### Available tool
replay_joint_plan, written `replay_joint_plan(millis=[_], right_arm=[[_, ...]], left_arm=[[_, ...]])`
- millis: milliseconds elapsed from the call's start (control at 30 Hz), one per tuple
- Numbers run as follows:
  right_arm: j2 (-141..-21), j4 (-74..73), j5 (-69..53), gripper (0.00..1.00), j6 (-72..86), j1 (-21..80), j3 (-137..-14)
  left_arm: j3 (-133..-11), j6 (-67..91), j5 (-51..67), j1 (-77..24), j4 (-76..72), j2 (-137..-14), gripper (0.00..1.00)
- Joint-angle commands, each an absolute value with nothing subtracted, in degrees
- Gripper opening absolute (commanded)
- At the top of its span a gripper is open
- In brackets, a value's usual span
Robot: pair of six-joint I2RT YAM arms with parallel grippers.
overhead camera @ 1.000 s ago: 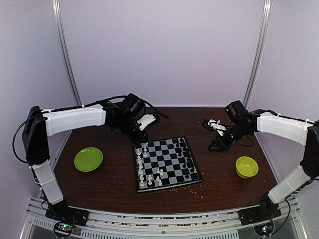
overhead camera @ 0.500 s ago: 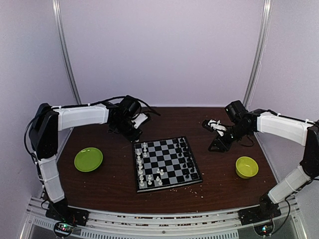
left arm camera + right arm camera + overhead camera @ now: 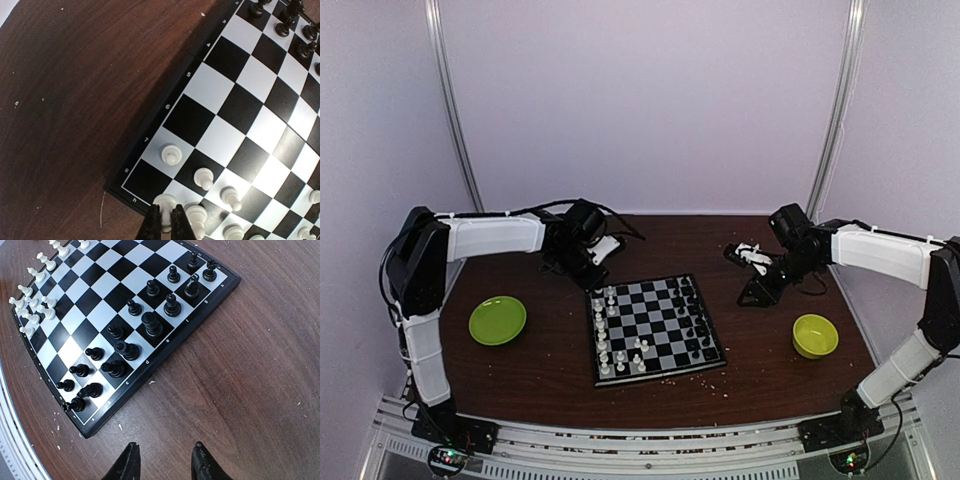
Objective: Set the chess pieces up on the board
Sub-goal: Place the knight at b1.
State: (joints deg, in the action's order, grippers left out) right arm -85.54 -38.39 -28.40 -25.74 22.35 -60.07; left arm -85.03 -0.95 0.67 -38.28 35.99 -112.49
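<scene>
Two arms flank the board (image 3: 655,325), but only one has moved: the left gripper (image 3: 165,221) hovers over the far-left corner and is clenched on nothing. The right gripper (image 3: 165,460) hangs spread and empty beside the table-centre board. The chess pieces (image 3: 150,322) stand white on one side, black on the other, so a placement looks still under way, with stragglers left.
</scene>
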Motion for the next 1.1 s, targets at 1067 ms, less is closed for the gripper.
replay_joint_plan(millis=[1067], right_arm=[[-83.54,-34.78,-23.55,0.33,-26.50,21.72,-58.52]], left_arm=[[-85.64,-1.81,1.81,-38.06,37.54,-112.93,0.04]])
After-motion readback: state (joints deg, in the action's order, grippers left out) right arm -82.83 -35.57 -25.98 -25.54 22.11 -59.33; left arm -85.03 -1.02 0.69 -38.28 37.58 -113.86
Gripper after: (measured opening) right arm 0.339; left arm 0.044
